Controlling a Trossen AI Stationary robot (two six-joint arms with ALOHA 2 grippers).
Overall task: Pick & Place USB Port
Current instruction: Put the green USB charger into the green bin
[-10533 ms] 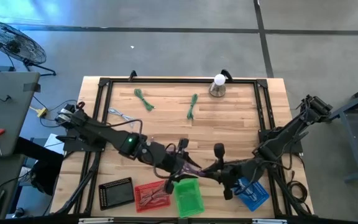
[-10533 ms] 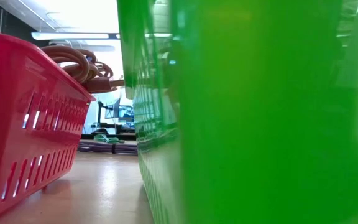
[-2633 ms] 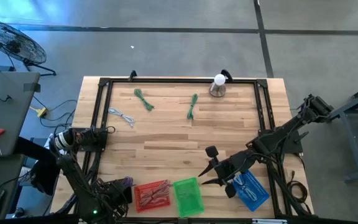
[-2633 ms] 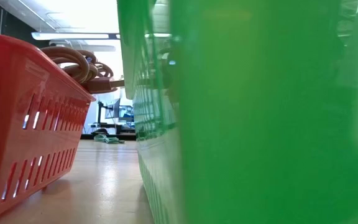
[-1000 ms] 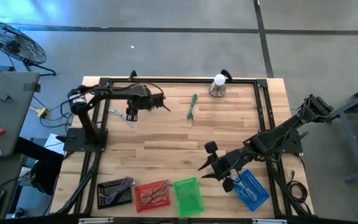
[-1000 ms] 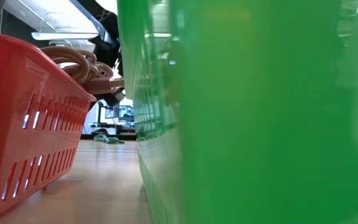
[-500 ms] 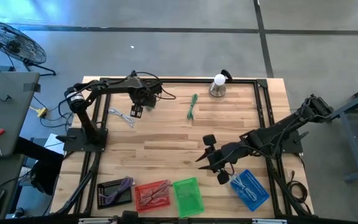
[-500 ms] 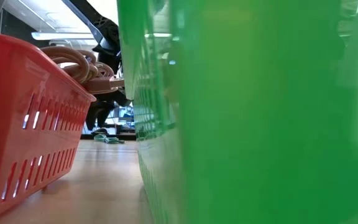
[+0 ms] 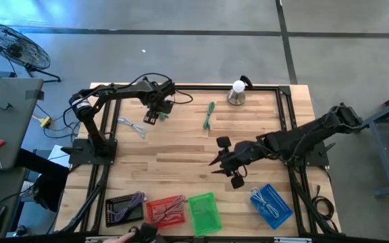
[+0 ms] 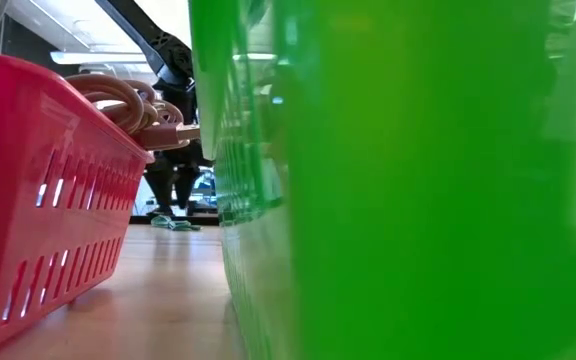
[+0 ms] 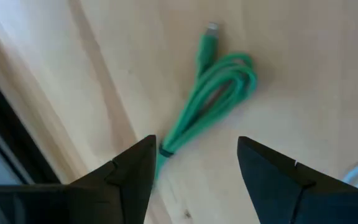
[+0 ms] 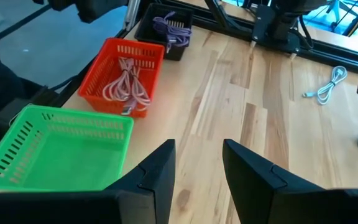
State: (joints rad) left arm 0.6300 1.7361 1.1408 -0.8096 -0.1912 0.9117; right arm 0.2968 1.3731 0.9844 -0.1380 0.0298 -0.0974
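Note:
A coiled green cable [image 9: 159, 106] lies flat on the wooden table at the far left; it also shows in the left wrist view [image 11: 219, 87] and the low view [image 10: 174, 223]. My left gripper [image 9: 154, 115] hangs above it, open and empty, its fingers [image 11: 129, 180] standing to either side of the coil's near end. A second green cable [image 9: 209, 115] lies further right. My right gripper [image 9: 224, 165] is open and empty above the table's middle right; it also shows in the right wrist view [image 12: 197, 168].
A white cable [image 9: 132, 126] lies left of the green one. Along the near edge stand a black basket [image 9: 115, 210] with a purple cable, a red basket [image 9: 166, 210] with cables, a green basket [image 9: 204, 213] and a blue basket [image 9: 271, 206]. A white-topped metal object [image 9: 237, 93] stands at the far edge.
My left gripper has gone a long way toward the far left, over the green cable, staying open. My right gripper has gone away from the blue basket toward the table's far and left side, opening.

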